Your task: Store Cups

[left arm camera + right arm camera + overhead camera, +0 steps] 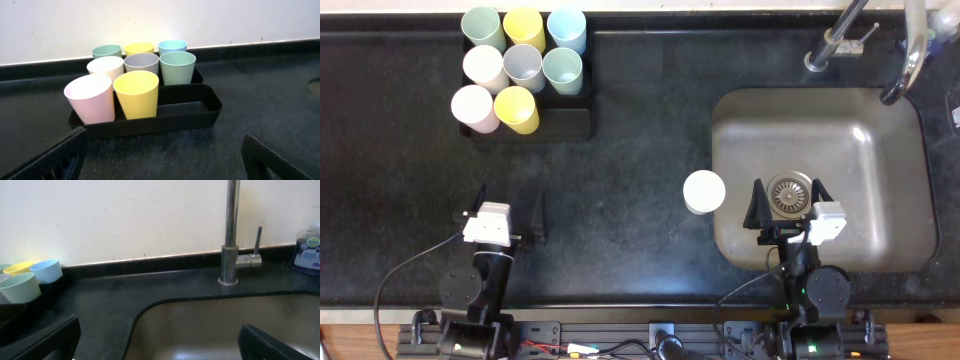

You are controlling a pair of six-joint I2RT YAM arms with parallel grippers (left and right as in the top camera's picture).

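A lone white cup stands on the dark counter just left of the sink's rim. A black tray at the back left holds several pastel cups, among them a pink cup and a yellow cup in its front row. The slot to the right of the yellow cup is bare. My left gripper sits open near the front edge, facing the tray from a distance, nothing between its fingers. My right gripper is open over the sink's front part, to the right of the white cup.
The steel sink takes up the right side, its drain by my right gripper. A faucet rises behind it, with a soap bottle at the far right. Bare counter lies between tray and sink.
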